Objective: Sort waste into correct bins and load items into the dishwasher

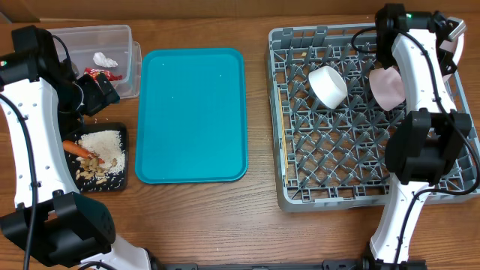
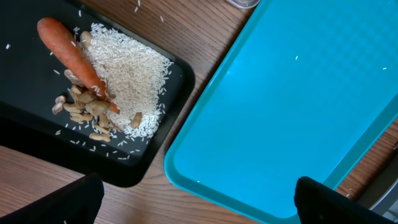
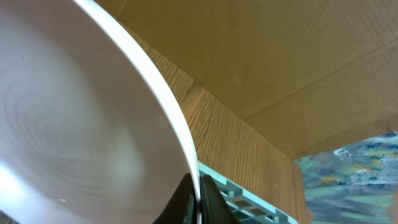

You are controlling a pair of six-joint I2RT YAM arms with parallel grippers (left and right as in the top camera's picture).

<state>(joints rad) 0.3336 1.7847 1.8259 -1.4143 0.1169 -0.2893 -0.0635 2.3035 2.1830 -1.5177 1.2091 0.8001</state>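
Plate: the round white plate (image 1: 386, 88) hung tilted above the far right corner of the large grey plastic dish rack (image 1: 300, 187).
Grip: your right gripper (image 3: 196, 194) pinched its rim; the disc spread leftward from the jaws.
Right arm: arched over the rack.
Left gripper (image 2: 199, 204): spread wide, empty, well apart.

This looks like a robot test lab, not a real kitchen. A white left arm (image 1: 30, 150) and right arm (image 1: 424, 82) work at a wooden desk (image 1: 255, 225). Plain cardboard walls (image 3: 280, 62) stand along the far side. A grey dish rack (image 1: 330, 201) sits on the right.
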